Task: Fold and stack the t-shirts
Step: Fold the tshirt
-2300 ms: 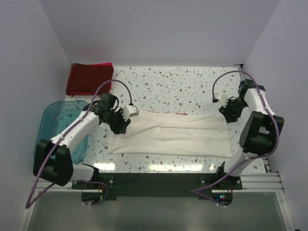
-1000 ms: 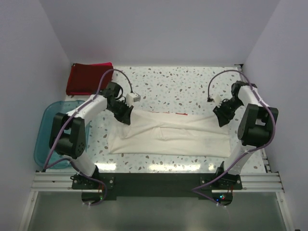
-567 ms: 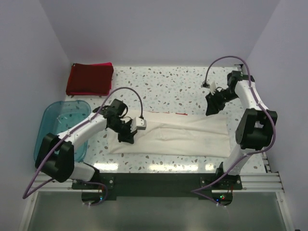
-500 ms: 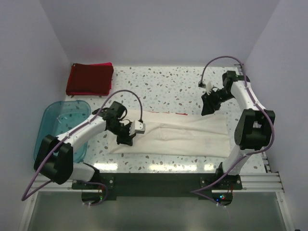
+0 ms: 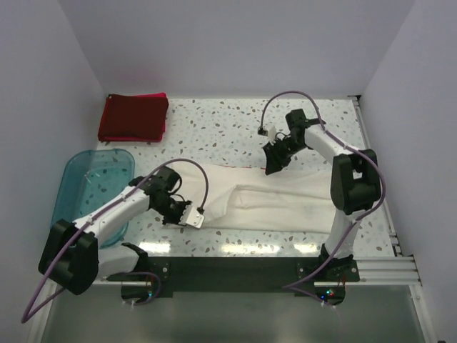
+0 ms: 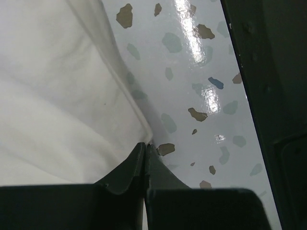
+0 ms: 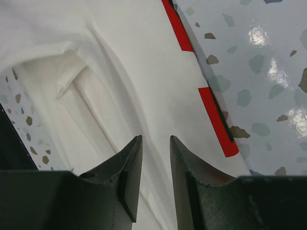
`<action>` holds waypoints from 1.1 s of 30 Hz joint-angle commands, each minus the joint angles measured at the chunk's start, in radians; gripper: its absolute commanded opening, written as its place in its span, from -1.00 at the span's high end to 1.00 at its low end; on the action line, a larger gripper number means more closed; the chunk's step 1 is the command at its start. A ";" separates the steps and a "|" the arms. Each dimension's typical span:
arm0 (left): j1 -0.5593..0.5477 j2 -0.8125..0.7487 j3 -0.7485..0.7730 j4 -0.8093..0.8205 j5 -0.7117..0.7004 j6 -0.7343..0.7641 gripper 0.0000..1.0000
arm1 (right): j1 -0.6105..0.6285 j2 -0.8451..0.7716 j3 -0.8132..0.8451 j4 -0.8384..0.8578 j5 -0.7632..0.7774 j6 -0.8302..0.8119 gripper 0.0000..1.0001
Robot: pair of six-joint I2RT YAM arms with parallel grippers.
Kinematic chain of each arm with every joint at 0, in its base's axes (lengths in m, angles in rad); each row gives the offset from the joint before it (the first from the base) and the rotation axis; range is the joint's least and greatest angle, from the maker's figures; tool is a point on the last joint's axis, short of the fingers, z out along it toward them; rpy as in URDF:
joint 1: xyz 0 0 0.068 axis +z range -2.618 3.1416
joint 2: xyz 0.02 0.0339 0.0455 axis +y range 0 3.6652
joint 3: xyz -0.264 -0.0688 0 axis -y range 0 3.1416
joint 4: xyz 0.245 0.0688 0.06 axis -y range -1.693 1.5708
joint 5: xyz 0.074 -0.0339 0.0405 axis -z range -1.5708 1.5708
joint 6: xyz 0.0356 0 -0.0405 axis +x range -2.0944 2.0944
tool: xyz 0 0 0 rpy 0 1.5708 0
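A cream-white t-shirt (image 5: pixel 285 204) lies folded in a long band across the middle of the table. A red strip (image 7: pixel 218 115) of its print shows along its far edge. My left gripper (image 5: pixel 184 218) is at the band's near left end. In the left wrist view its jaws (image 6: pixel 145 145) are shut, pinching the corner of the white cloth (image 6: pixel 57 96). My right gripper (image 5: pixel 271 168) hovers over the far edge near the middle. Its jaws (image 7: pixel 156 137) stand a little open above the cloth (image 7: pixel 120 62), holding nothing. A folded stack of dark red and pink t-shirts (image 5: pixel 133 118) sits at the far left.
A translucent teal tub (image 5: pixel 86 186) stands at the left edge beside my left arm. The black rail (image 5: pixel 235 268) runs along the near edge, close to my left gripper. White walls close the table in on three sides.
My left gripper has come from the shirt's far left corner toward the near edge, drawing the cloth with it. My right gripper has swung left along the far edge, from the right end to the middle.
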 commanded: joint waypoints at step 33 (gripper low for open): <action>0.153 0.373 0.452 0.029 0.185 -0.236 0.84 | 0.055 -0.101 -0.080 -0.091 0.168 -0.111 0.23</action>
